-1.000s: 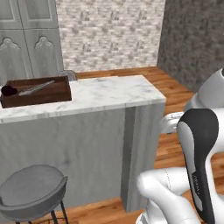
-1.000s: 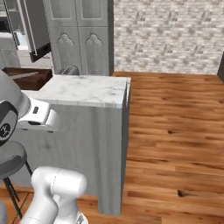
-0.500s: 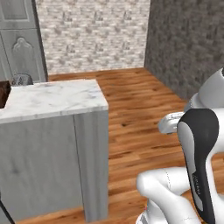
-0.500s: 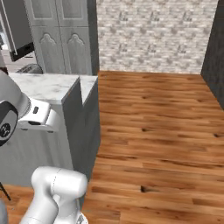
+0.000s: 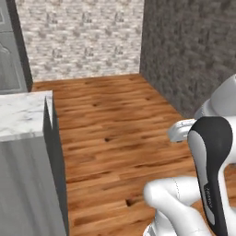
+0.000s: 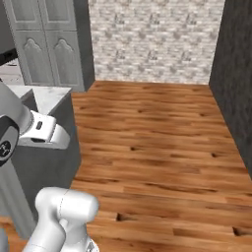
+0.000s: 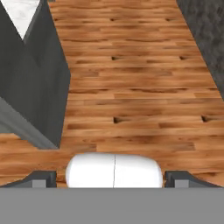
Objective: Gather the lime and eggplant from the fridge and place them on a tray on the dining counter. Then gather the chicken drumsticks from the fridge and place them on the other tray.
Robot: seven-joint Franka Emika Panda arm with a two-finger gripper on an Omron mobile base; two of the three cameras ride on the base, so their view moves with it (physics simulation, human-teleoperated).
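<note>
From the left base view I see the marble-topped dining counter at the left edge, its grey side panel dropping to the wooden floor. A pale brick wall closes the far end and a dark stone wall runs along the right. The arm's white and dark links rise at the lower right. No tray, lime, eggplant or drumstick is in sight here, so I can't confirm that anything has been delivered; I judge the base is in transit and most of the task may remain.

From the right base view I see grey cabinet doors at the upper left, a corner of the counter below them, and open floor ahead. The fridge and the produce are not visible, so I cannot say where the lime and eggplant sit at this moment.

From the hand view I look down on the floor planks and the counter's grey corner at upper left. The gripper shows its two dark fingertips at the bottom, spread wide apart with nothing between them and touching nothing. The hand is empty, ready for a pick once the fridge is reached.
</note>
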